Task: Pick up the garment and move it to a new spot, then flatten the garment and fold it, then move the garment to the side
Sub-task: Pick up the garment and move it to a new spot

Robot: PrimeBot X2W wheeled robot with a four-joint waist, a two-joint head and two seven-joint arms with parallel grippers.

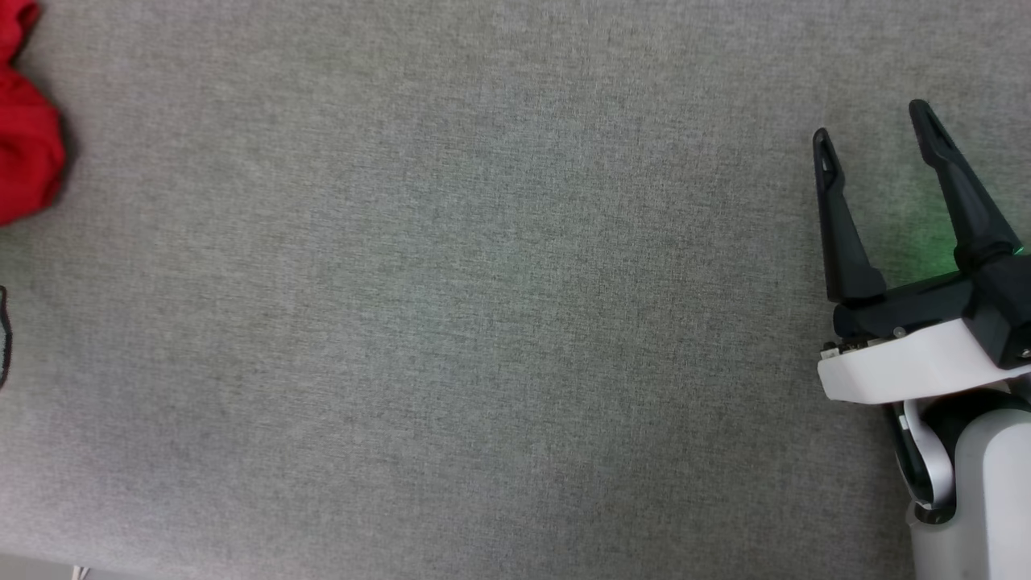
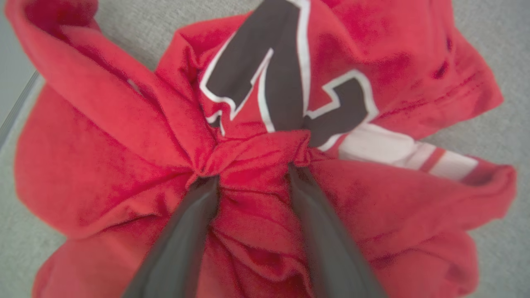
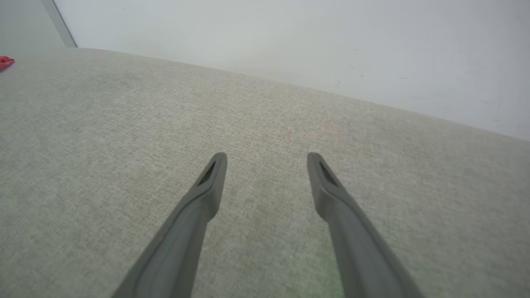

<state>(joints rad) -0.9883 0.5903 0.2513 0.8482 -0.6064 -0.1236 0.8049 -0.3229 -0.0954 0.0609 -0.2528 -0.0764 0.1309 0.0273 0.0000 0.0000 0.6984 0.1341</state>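
The garment [image 2: 124, 124] is a crumpled red jersey with a black, white-outlined number [image 2: 281, 74] and a white red-striped trim [image 2: 414, 155]. It lies on the grey cloth surface. My left gripper [image 2: 254, 171] has both dark fingers pressed down into it, and a ridge of red fabric is bunched between them. The fingertips are buried in the cloth. In the head view a red lump of the garment [image 1: 24, 153] sits at the far left edge. My right gripper [image 1: 871, 125] stands open at the right over bare surface, also seen as the right gripper [image 3: 267, 159], holding nothing.
The grey fabric-covered table [image 1: 483, 322] stretches wide between the garment and my right gripper. Its front edge [image 1: 48, 564] shows at the lower left. A pale wall [image 3: 290, 41] rises behind the table's far edge. A red scrap of the garment [image 3: 6, 62] shows far off.
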